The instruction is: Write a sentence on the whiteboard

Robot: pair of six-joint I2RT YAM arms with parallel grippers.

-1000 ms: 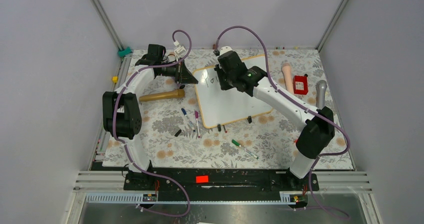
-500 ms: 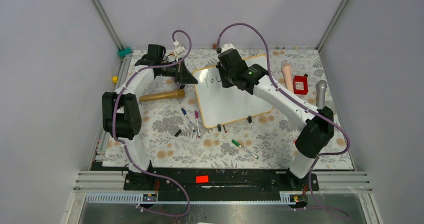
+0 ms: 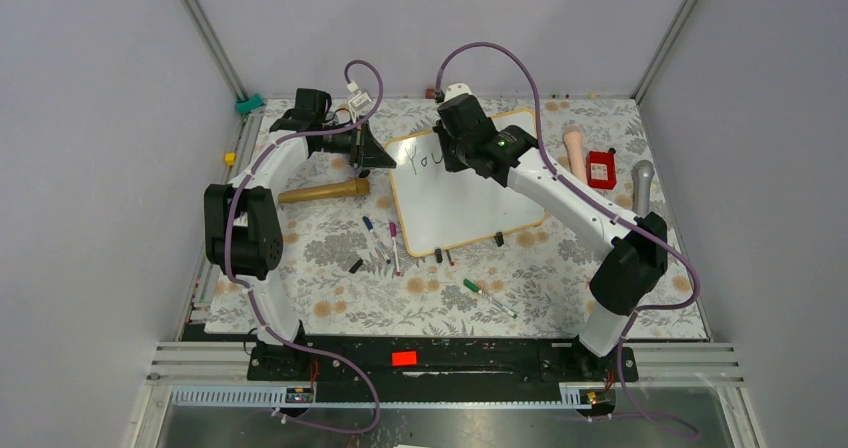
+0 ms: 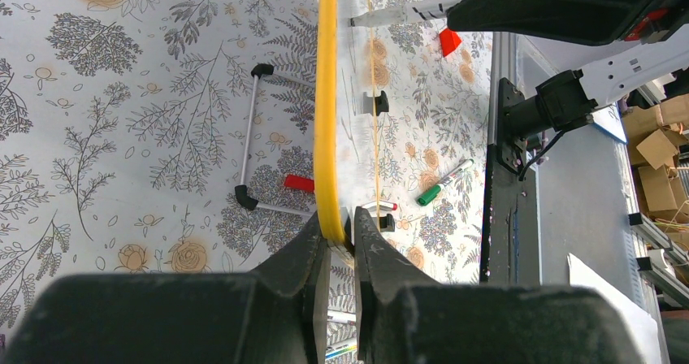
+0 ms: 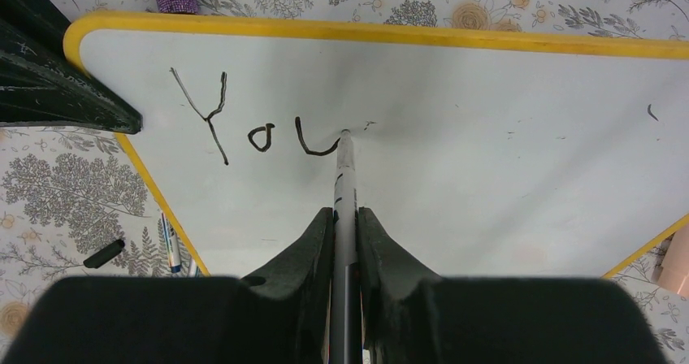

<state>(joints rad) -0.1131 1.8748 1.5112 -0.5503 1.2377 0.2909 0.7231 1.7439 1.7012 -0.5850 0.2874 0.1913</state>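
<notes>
The whiteboard is raised above the floral table, white with a yellow-orange frame. The sentence reads "You" in dark marker near the board's far left corner; it also shows in the top view. My right gripper is shut on a grey marker, whose tip touches the board at the end of the "u". My left gripper is shut on the board's frame at its far left corner; in the top view it sits at that corner.
Several loose markers lie left of the board, a green one in front. A tan cylinder lies left. A pink handle, a red box and a grey microphone lie right.
The right gripper moved the marker rightwards along the board, and the writing grew from a couple of strokes to "You". The left arm has not moved.
</notes>
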